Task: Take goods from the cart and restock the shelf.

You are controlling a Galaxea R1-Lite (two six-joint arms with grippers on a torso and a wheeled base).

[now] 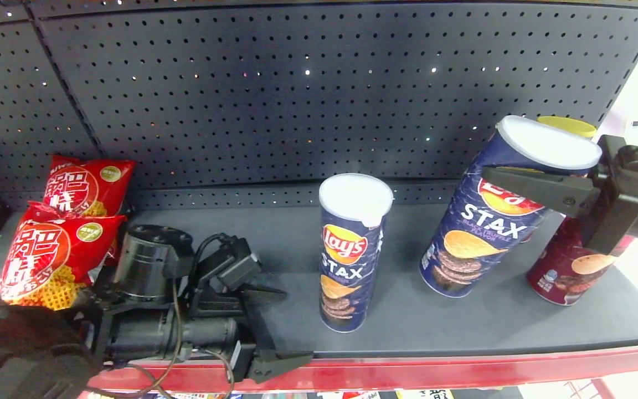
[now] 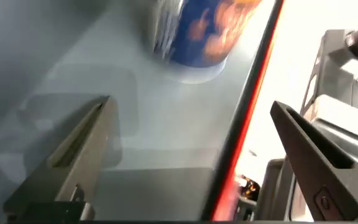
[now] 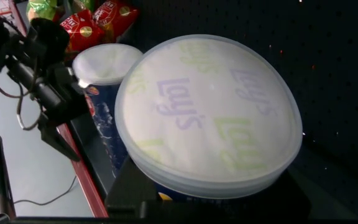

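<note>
The right gripper (image 1: 524, 166) held the tilted can (image 1: 474, 238) between its fingers, likely to stand it on the shelf (image 1: 463, 332), while the left gripper (image 1: 297, 324) gaped wide, fingers empty.

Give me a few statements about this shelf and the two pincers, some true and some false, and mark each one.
1. The right pincer holds a tilted blue can. True.
2. The left pincer grips the middle can. False: it is open, empty and apart from that can.
3. The middle can lies on its side. False: it stands upright.
4. Red bags sit on the left part of the shelf. True.
</note>
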